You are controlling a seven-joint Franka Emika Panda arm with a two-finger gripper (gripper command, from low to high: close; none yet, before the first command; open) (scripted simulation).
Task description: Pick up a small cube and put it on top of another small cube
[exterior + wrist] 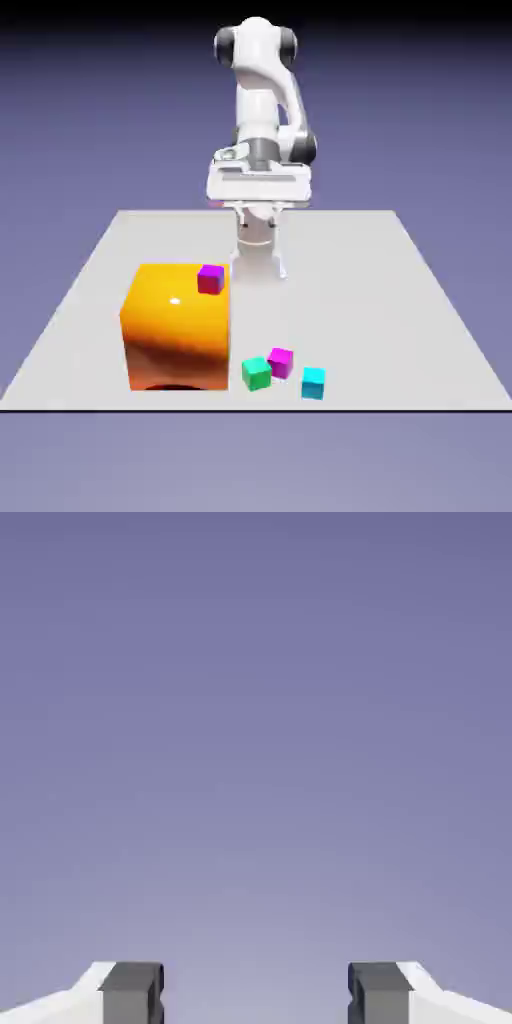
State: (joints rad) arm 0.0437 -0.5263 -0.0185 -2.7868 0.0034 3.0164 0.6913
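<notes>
hand [258, 219] spread wide above the pale table [350, 300], purple cube [211, 280] at the orange block's [180, 335] top edge

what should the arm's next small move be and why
Probably lower the claw toward the small magenta cube touching or near the small green cube; the claw is open, empty and above the table.

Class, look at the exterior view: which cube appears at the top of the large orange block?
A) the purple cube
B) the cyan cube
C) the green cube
A: the purple cube shows at the upper edge of the orange block, above the other cubes in the picture.
</notes>
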